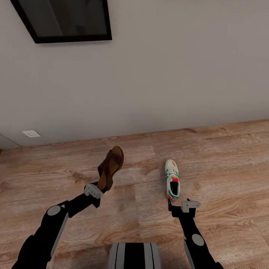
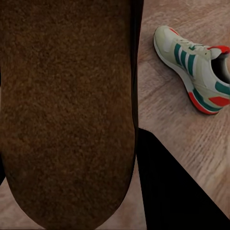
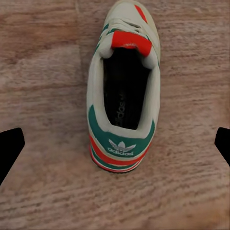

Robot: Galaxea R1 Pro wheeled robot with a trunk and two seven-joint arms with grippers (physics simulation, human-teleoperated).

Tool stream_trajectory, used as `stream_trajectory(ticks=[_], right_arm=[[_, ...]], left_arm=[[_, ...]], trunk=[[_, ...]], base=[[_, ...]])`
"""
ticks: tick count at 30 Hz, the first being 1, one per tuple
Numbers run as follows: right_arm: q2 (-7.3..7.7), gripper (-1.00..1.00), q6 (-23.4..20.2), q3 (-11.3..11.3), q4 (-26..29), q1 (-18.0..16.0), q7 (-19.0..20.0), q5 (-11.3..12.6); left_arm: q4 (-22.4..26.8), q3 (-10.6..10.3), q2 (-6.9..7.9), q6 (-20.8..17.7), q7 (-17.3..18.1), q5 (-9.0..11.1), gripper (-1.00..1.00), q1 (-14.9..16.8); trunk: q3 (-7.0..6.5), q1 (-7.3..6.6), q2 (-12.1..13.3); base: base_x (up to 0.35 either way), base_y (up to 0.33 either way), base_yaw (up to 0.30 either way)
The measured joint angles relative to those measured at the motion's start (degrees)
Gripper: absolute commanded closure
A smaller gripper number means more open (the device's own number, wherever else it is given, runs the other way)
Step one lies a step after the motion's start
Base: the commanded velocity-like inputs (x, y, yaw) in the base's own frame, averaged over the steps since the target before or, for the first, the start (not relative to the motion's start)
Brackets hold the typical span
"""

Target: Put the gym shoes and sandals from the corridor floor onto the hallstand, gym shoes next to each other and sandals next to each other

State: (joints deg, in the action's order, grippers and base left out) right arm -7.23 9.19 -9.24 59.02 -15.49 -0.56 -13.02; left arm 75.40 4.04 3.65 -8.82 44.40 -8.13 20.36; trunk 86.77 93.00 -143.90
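Observation:
My left gripper [image 1: 98,188] is shut on the heel end of a brown sandal [image 1: 111,168], which hangs tilted above the corridor floor [image 1: 224,168]. In the left wrist view the sandal's dark sole [image 2: 67,110] lies close to the lens. One white gym shoe [image 1: 172,183] with green stripes and red patches rests on the floor, toe towards the wall. Just behind its heel my right gripper [image 1: 179,204] stands open. In the right wrist view the shoe [image 3: 122,86] lies between the spread fingertips [image 3: 9,148]. The hallstand is out of view.
A plain pale wall [image 1: 168,74] runs along the far side of the floor. A dark framed panel [image 1: 63,18] hangs on it at the upper left, and a small white plate [image 1: 31,133] sits low on the wall. Bare planks stretch to the right.

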Motion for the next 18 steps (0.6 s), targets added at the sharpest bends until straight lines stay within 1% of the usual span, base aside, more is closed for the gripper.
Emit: stream_trajectory(ticks=[2,5,8,14,18], right_arm=[[0.0,-1.0,0.0,0.0,0.0,-0.5,0.0,0.0],[0.0,-1.0,-0.1,0.0,-0.1,-1.2,0.0,0.0],[0.0,-1.0,-0.1,0.0,-0.1,-2.0,0.0,0.0],[0.0,-1.0,0.0,0.0,-0.2,-2.4,-0.1,0.0],[0.0,-1.0,0.0,0.0,-0.1,-2.6,-0.1,0.0]], left_arm=[[0.0,0.0,-0.04,0.0,0.0,0.0,1.0,0.0],[0.0,0.0,-0.09,0.0,0.0,0.1,1.0,0.0],[0.0,0.0,-0.11,0.0,0.0,0.1,1.0,0.0],[0.1,0.0,-0.11,0.0,0.0,0.1,1.0,0.2],[0.5,0.0,-0.19,-0.1,0.0,0.1,1.0,0.3]], trunk=[[0.63,0.05,0.0],[0.91,0.05,0.0],[1.14,0.05,0.0],[1.27,0.05,0.0],[2.21,0.15,-0.1]], base=[[0.0,0.0,0.0],[0.0,0.0,0.0],[0.0,0.0,0.0],[0.0,0.0,0.0],[0.0,0.0,0.0]])
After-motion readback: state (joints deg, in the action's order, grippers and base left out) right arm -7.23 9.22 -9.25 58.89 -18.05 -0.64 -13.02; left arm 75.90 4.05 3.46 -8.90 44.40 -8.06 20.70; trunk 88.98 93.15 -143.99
